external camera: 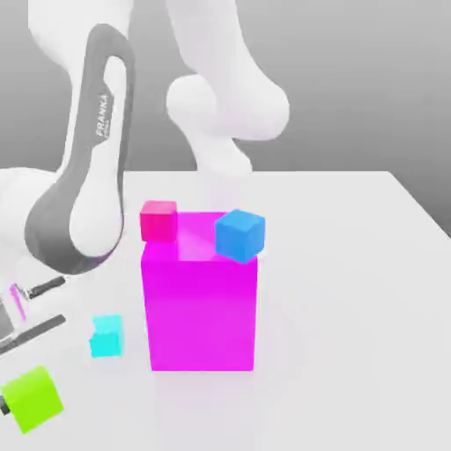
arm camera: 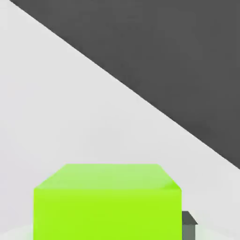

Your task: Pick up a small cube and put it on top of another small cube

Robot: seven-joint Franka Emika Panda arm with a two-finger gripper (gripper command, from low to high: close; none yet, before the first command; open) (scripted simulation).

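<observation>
In the exterior view we see a white table [external camera: 352, 264] under a white robot arm [external camera: 88, 176] that reaches down toward the view's lower left corner. There, the gripper [external camera: 22, 401] is closed on the small lime-green cube [external camera: 33, 398], which sits tilted at the very corner of the picture; a dark finger [external camera: 4, 407] shows just at the cube's edge. Near it, a little toward the view's right and farther up the picture, the small cyan cube [external camera: 107, 336] rests on the table, apart from the green one. Just beside the cyan cube, on the view's right, stands a big magenta block [external camera: 201, 304]. A blue cube [external camera: 240, 234] appears tilted at the block's upper right corner, and a pink-red cube [external camera: 158, 220] shows at its upper left corner; we cannot tell whether either touches the block.

In the hand view we look past the lime-green cube [arm camera: 107, 202], large and close, held narrowly between the fingers. One dark fingertip [arm camera: 189, 224] peeks out beside the cube. Beyond the cube lies the pale tabletop [arm camera: 70, 103], cut diagonally by a dark grey background.
</observation>
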